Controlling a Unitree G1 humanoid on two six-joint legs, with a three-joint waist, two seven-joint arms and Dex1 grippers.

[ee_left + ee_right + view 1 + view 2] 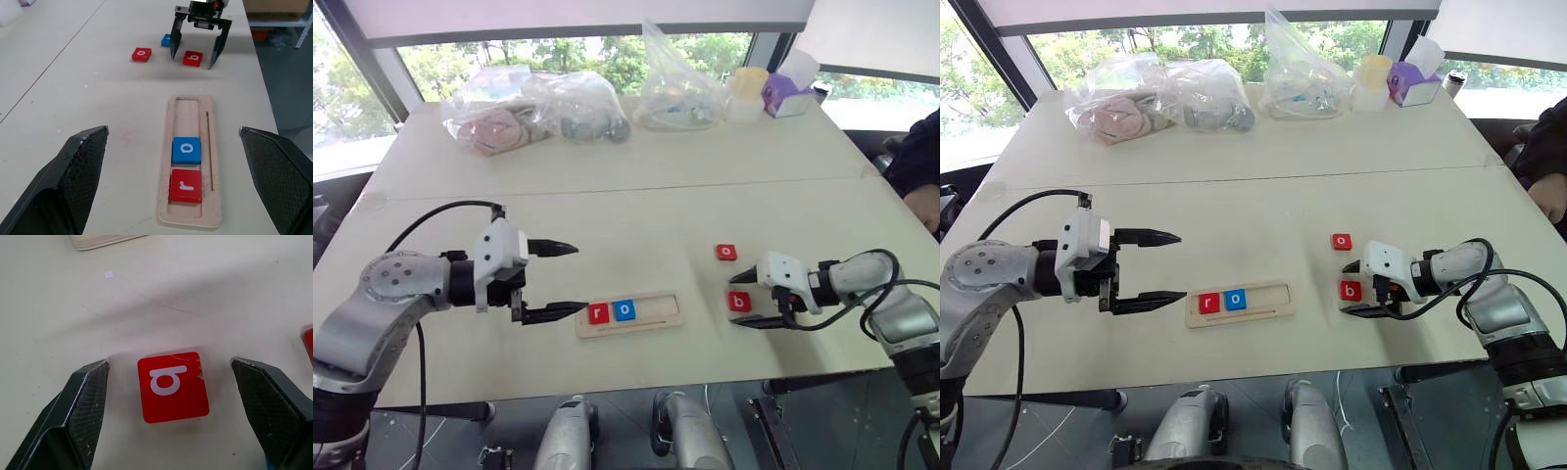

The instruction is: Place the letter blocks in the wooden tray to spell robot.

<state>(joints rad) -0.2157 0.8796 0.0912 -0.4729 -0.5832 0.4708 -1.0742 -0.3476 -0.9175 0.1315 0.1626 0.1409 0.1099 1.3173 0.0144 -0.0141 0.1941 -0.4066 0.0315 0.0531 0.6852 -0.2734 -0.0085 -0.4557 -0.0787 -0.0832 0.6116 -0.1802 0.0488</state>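
1. Wooden tray (651, 320): one, lying flat on the table (607, 211) near the front edge, between the two arms.
2. Blocks in the tray: two. Red r block (598, 313) at the tray's left end, blue o block (624, 310) just to the right of it with a small gap between. The remaining part of the recess is bare wood.
3. Blocks loose on the table: three visible. Red o block (726, 253) lies to the right of the tray, red b block (739, 302) nearer the front edge, apart from the red o. A third block, blue (167, 40), shows in the left wrist view just behind the right tool; its letter is not readable.
4. Count by colour: three red, two blue, five in total.
5. Left tool (566, 280): fingers wide apart, holding nothing, hovering just left of the tray's left end and pointing toward it.
6. Right tool (186, 406): fingers apart, straddling the red b block. In the right wrist view there is a clear gap on both sides of the block, so no contact; the block lies flat on the table.
7. Far side of the table: three clear plastic bags (533, 108) with contents, one pale yellow cup (747, 90), one purple tissue box (786, 96).
8. A person's arm (920, 166) is at the right edge of the table.
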